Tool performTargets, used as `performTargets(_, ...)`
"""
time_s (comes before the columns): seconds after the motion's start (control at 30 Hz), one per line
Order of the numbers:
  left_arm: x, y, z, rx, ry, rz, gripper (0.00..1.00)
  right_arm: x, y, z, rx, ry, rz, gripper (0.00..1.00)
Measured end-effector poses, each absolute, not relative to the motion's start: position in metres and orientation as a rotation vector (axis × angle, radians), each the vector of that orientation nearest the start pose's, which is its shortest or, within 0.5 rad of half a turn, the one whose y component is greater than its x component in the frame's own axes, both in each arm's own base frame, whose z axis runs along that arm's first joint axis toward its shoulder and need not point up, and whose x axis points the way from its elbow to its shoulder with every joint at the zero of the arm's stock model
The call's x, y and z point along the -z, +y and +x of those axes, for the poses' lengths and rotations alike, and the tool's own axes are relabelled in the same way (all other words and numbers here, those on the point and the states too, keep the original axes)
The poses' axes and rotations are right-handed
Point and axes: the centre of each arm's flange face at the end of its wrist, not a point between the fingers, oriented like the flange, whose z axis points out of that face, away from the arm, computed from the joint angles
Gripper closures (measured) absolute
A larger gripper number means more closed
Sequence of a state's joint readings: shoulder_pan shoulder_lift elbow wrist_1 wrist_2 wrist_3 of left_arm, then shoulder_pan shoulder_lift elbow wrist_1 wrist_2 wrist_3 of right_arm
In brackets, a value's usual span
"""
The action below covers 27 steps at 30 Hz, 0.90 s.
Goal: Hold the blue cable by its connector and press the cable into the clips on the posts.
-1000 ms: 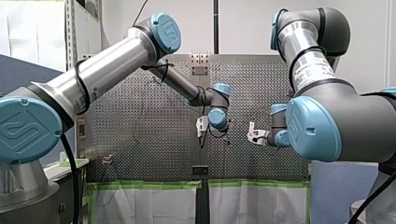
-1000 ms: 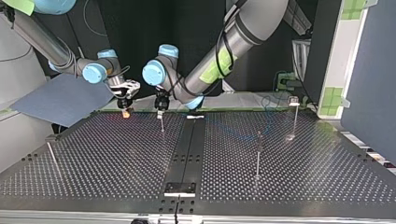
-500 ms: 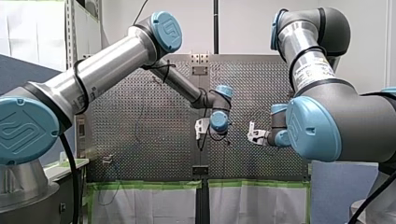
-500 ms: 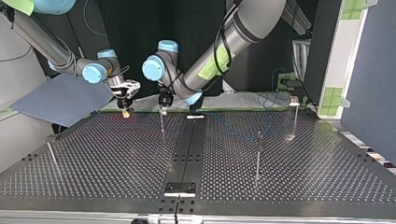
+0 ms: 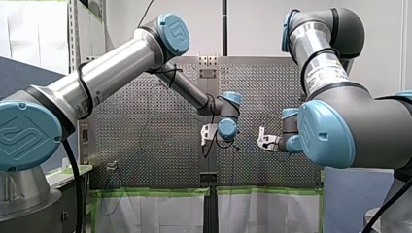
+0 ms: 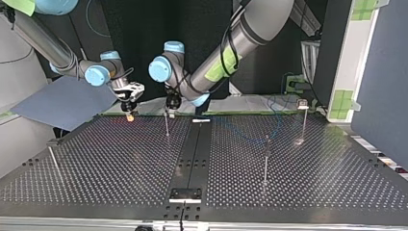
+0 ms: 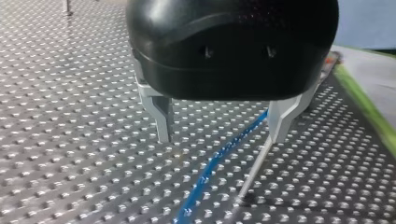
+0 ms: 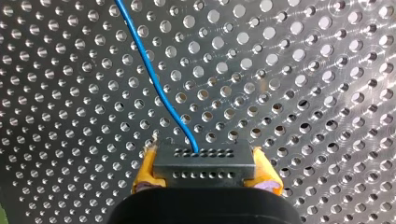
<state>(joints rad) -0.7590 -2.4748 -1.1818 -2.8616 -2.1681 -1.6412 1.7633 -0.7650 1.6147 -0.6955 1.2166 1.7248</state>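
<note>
In the right wrist view my right gripper (image 8: 204,161) has its yellow pads (image 8: 145,164) shut on a black connector (image 8: 205,170). The blue cable (image 8: 154,79) leaves the connector and runs ahead over the perforated plate. In the left wrist view my left gripper (image 7: 219,137) is open, its metal fingers (image 7: 161,116) a little above the plate. The blue cable (image 7: 210,170) passes between them, touching neither. A thin post (image 7: 254,170) stands just beside one finger. In the top view my left gripper (image 6: 169,111) hangs over this post (image 6: 167,127), close to my right gripper (image 6: 129,114).
Other thin posts stand on the plate in the top view: one at the left (image 6: 52,156), one right of the middle (image 6: 266,161) and one at the back right (image 6: 303,118). A dark centre strip (image 6: 192,154) runs across the plate. A green-taped edge lies behind the grippers.
My left arm's wrist has shifted slightly, toward the top view's right and lower in the front view. My right gripper has stayed where it was, still on the connector.
</note>
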Motion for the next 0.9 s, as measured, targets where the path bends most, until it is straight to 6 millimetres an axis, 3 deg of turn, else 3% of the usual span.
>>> performTargets(0.3,-0.088,-0.550,0.466,0.057,1.772,0.232,0.00,-0.049,-0.598,0.288,-1.627,-1.183,1.677,1.00)
performTargets(0.7,-0.084,-0.561,0.460,0.138,1.758,0.263,0.00,-0.049,-0.598,0.287,-1.623,-1.183,1.682,1.00)
performTargets(0.9,-0.056,-0.564,0.459,0.181,1.778,0.294,0.00,-0.049,-0.598,0.287,-1.623,-1.184,1.681,1.00)
